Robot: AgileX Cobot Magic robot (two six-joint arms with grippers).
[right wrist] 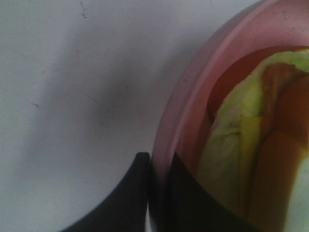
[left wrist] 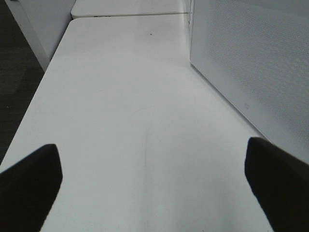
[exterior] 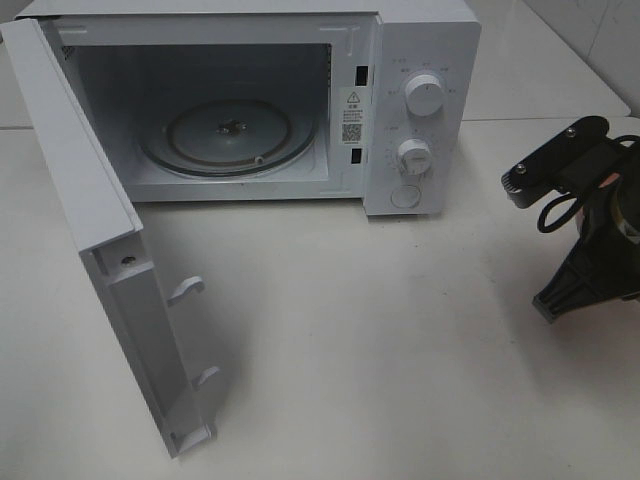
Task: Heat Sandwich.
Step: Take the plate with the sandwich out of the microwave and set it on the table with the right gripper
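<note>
In the right wrist view the sandwich (right wrist: pixel 251 145) is close up on the right, with pale bread, tan crust and yellow-green filling. It lies on a round pink plate (right wrist: pixel 203 82). My right gripper (right wrist: pixel 157 162) is shut on the plate's rim, one dark finger outside it and one inside. In the exterior high view only the right arm (exterior: pixel 590 230) shows, at the right edge, and the plate and sandwich are hidden there. My left gripper (left wrist: pixel 154 188) is open over the bare white table (left wrist: pixel 120 121), with nothing between its fingers.
The white microwave (exterior: pixel 420 110) stands at the back with its door (exterior: pixel 120 280) swung wide to the left. Its glass turntable (exterior: pixel 230 135) carries nothing. In the left wrist view the microwave's open door is close by.
</note>
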